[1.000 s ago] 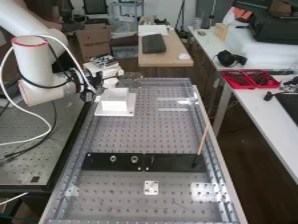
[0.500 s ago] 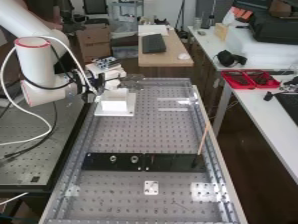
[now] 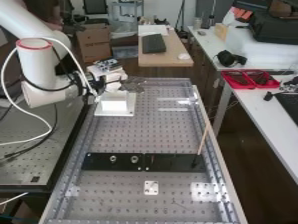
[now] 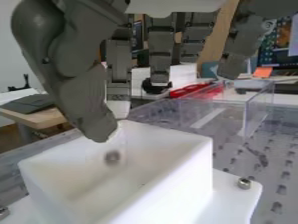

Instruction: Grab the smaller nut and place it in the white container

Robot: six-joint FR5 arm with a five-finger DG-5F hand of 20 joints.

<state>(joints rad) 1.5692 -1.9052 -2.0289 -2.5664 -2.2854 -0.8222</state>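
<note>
From the left in the high view, we see the arm (image 3: pixel 40 72) shifted slightly rightward, putting the hand (image 4: pixel 86 100) over the white container (image 4: pixel 176 185), near the bench's (image 3: pixel 126 135) far left corner. Its fingers hang apart; inside the container shows a blurred dark spot, probably the smaller nut (image 4: pixel 113 158) dropping in, so we judge it released. We'd lift past the rim and the nearby clear box (image 4: pixel 259 112); toward the bench's right edge there's more room.
</note>
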